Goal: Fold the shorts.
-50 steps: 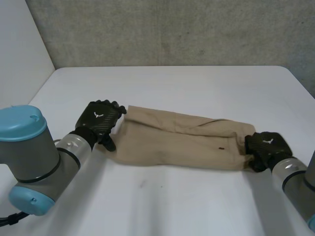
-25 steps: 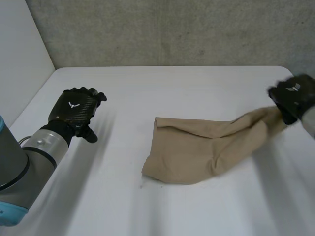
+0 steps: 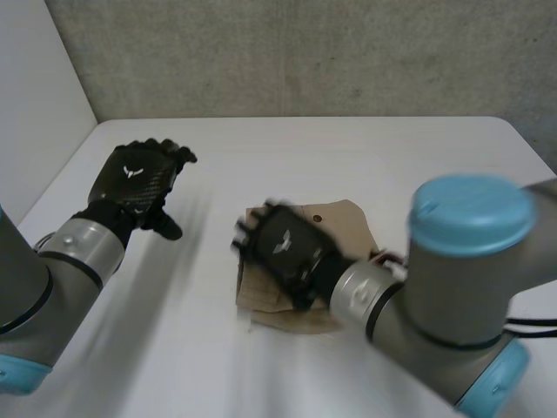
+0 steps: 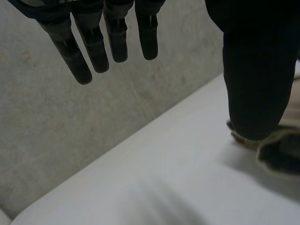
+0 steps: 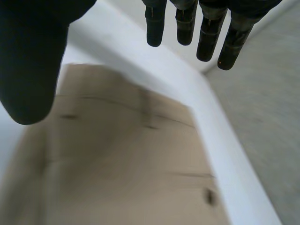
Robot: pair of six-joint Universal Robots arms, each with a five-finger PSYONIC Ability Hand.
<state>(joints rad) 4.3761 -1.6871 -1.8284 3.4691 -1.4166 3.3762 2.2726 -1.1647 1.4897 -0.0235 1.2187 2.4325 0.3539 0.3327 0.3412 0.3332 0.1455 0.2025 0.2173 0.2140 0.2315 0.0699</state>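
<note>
From the head view, the shorts (image 3: 345, 228) lie near the middle of the white table (image 3: 374, 152), gathered into a short tan bundle with layers stacked on one another. A small dark dot (image 3: 318, 218) shows on the top layer. The right hand (image 3: 280, 246) is over the bundle's left part, back upward, and blurred. I cannot tell from here whether it touches the cloth. The left hand (image 3: 137, 181) is held up above the table, well apart from the shorts, with its fingers loosely spread and nothing in them. Each hand's back carries a small white emblem (image 3: 130, 171), shaped like a wing. I can read no letters on it. A grey wall (image 3: 305, 52) stands behind the table.

In the left wrist view, the left hand's fingers (image 4: 96, 47) hang straight and side by side, with the thumb (image 4: 258, 70) set wide apart from them and nothing between. A fold of the shorts (image 4: 287, 140) lies on the table (image 4: 164, 183) just past the thumb's tip.

In the right wrist view, the right hand's fingers (image 5: 206, 33) are straight and the thumb (image 5: 33, 56) stands well off from them, gripping nothing. The tan shorts (image 5: 117, 164) spread under the palm, with seams across them and a dark dot (image 5: 209, 197) near the cloth's edge. A strip of table (image 5: 206, 108) runs alongside.
</note>
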